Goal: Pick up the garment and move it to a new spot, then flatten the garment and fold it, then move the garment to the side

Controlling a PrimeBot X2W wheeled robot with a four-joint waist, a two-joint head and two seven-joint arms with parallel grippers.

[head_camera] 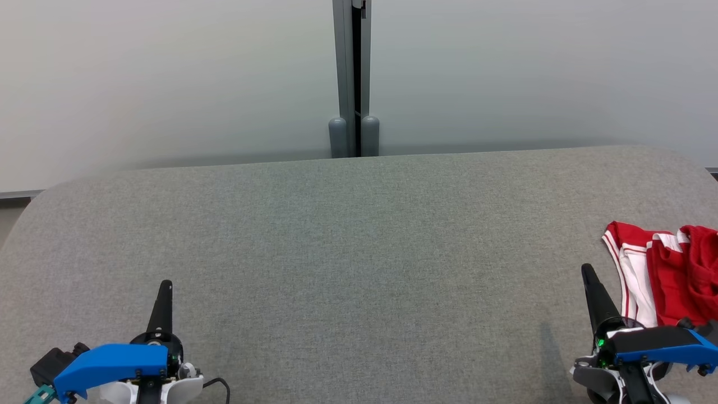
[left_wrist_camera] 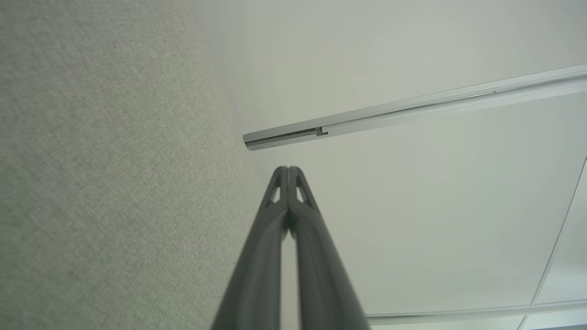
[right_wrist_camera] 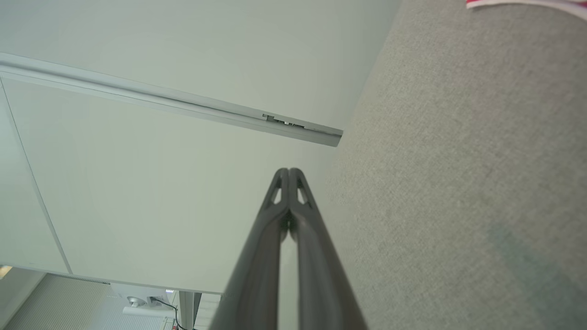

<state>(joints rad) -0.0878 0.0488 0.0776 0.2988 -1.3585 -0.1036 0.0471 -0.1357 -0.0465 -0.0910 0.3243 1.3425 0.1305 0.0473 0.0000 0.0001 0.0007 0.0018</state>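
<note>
- One garment (head_camera: 667, 275) lies at the right edge of the head view, a little below the middle, on the grey table (head_camera: 359, 235). The frame's edge cuts it off, so part of it is out of sight.
- It is red cloth with white panels and thin red-and-white stripes along the hems, soft and crumpled. The red part is bunched in deep folds at the right, while a white striped flap lies flatter at the left.
- Its rounded upper-left corner points toward the top left of the frame, and the striped left edge runs from there down toward the bottom. The true long axis cannot be told, since the cloth is rumpled and cropped.
- In the right wrist view the garment (right_wrist_camera: 550, 2) shows as a sliver of red-and-white hem at the top right corner.
- The table has a woven, felt-like covering and rounded corners. Behind it stand smooth pale wall panels (head_camera: 168, 84) joined by a grey post (head_camera: 353, 78).
- The right gripper (head_camera: 587, 270), at the lower right, has its two long dark fingers pressed together with nothing between them. It points up the frame just left of the striped edge, with a narrow strip of table between.
- The left gripper (head_camera: 166, 285), at the lower left, is likewise closed and empty, well apart from the garment.
- Each wrist carries a smooth blue cover (head_camera: 112, 362).
</note>
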